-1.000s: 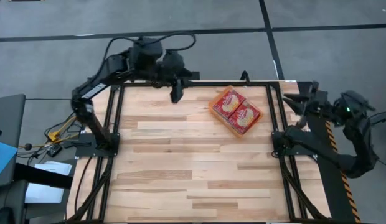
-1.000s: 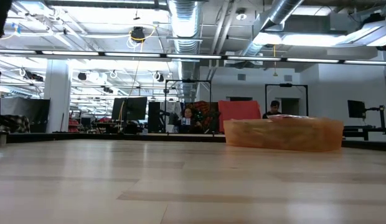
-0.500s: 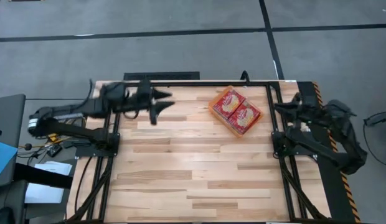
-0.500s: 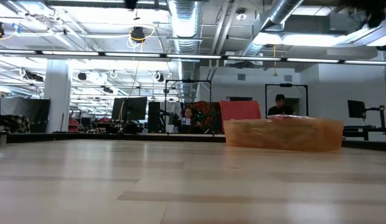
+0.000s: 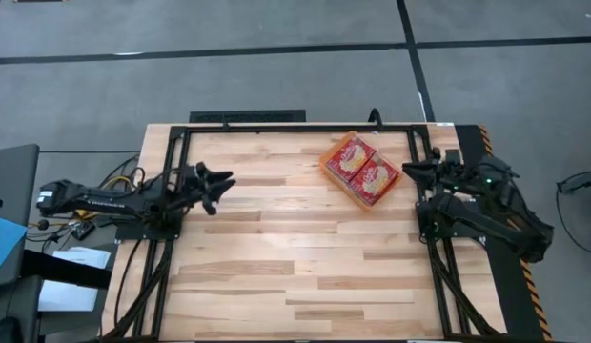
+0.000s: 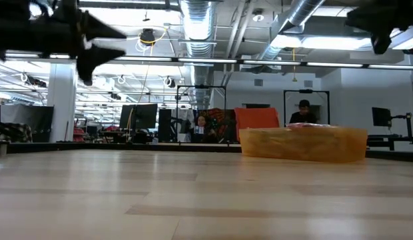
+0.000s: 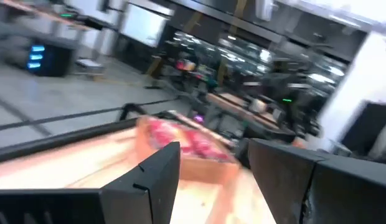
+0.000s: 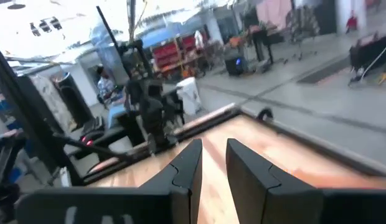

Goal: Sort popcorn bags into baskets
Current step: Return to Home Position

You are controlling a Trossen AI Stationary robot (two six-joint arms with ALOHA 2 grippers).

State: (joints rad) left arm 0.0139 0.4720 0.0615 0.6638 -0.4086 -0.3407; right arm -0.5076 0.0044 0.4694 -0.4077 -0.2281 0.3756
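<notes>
The orange basket (image 5: 360, 172) stands on the table at the far right of centre and shows as a translucent box in the low view (image 6: 303, 143). Two red popcorn bags (image 5: 350, 157) (image 5: 376, 178) lie flat in it, side by side, filling its floor. My left gripper (image 5: 222, 181) hovers open and bare over the table's left edge, pointing toward the basket (image 7: 180, 149). My right gripper (image 5: 407, 170) hovers open over the right edge, just right of the basket, with nothing between its fingers (image 8: 215, 146).
Black frame rails (image 5: 174, 191) (image 5: 421, 191) run along the left and right sides of the wooden table, and another (image 5: 295, 126) runs along the far edge. Bare wood (image 5: 295, 257) spans the middle and near part. People (image 6: 303, 110) show in the room beyond.
My left gripper has swung down from above the far edge toward the table's left edge and nearer, rolling as it went. My right gripper has sunk and come in toward the basket. Basket and bags have kept still.
</notes>
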